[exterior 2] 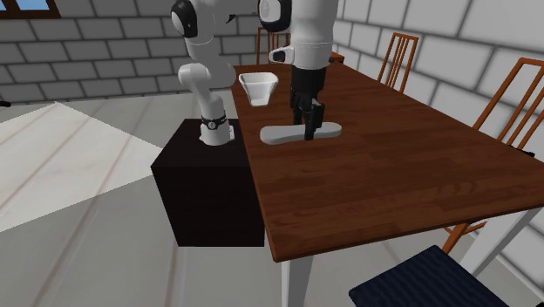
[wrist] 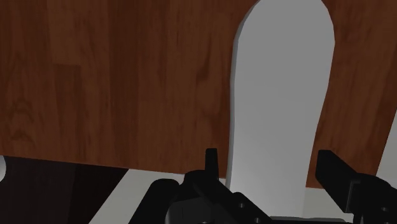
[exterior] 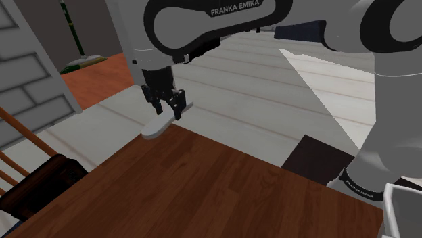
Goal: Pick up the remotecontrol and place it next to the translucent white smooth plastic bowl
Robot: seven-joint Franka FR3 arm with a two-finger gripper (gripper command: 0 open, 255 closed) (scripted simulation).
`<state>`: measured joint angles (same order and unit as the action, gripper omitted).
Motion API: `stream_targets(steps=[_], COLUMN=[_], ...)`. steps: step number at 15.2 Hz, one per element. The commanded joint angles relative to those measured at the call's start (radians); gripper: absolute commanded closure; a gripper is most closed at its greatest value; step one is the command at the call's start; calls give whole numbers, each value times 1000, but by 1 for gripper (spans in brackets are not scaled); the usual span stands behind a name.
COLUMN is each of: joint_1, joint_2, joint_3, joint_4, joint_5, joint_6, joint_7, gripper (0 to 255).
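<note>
Now my tool (exterior 2: 309, 129) clamped on one grey remote (exterior 2: 281, 134); one white bowl (exterior 2: 259, 87) near tool; brown wooden surface (exterior 2: 375, 170) beneath; grey brick walls (exterior 2: 96, 52), pale floor (exterior 2: 78, 174).

A dark wooden desk (exterior 2: 392, 166) on white legs (exterior 2: 295, 277) stands in a room with walls (exterior 2: 105, 52) of pale grey blocks. Wooden chairs (exterior 2: 510, 105) with slatted backs line the desk's right side and far end. A chair with a dark blue seat cushion (exterior 2: 427, 279) sits at its near end. The floor (exterior 2: 61, 201) is laid in pale planks, with a lighter wedge (exterior 2: 52, 131) slanting across it at the left. A wood-framed window (exterior 2: 30, 5) showing blue sits high in the far left corner. From the shoulder view, a patch of reddish-brown flooring (exterior: 101, 81) lies beyond the pale planks, at the foot of another grey block wall (exterior: 30, 88).
</note>
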<state>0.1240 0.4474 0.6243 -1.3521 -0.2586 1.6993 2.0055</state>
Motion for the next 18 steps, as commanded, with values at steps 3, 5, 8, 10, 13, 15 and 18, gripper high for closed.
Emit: stream_targets(steps=[3, 5, 8, 10, 13, 15, 18], joint_1=[10, 17, 10, -14, -37, -45, -48], joint_2=[2, 7, -30, -109, -220, -290, -392], joint_3=[1, 1, 11, 31, 56, 70, 88], joint_4=[58, 93, 61, -48, -187, -266, -371], joint_5=[0, -2, 15, 54, 115, 157, 223], joint_6=[-55, -84, -87, -48, -3, 20, 46], joint_7=[-4, -5, 4, 19, 37, 46, 56], gripper=[255, 255, 255, 255, 255, 255, 255])
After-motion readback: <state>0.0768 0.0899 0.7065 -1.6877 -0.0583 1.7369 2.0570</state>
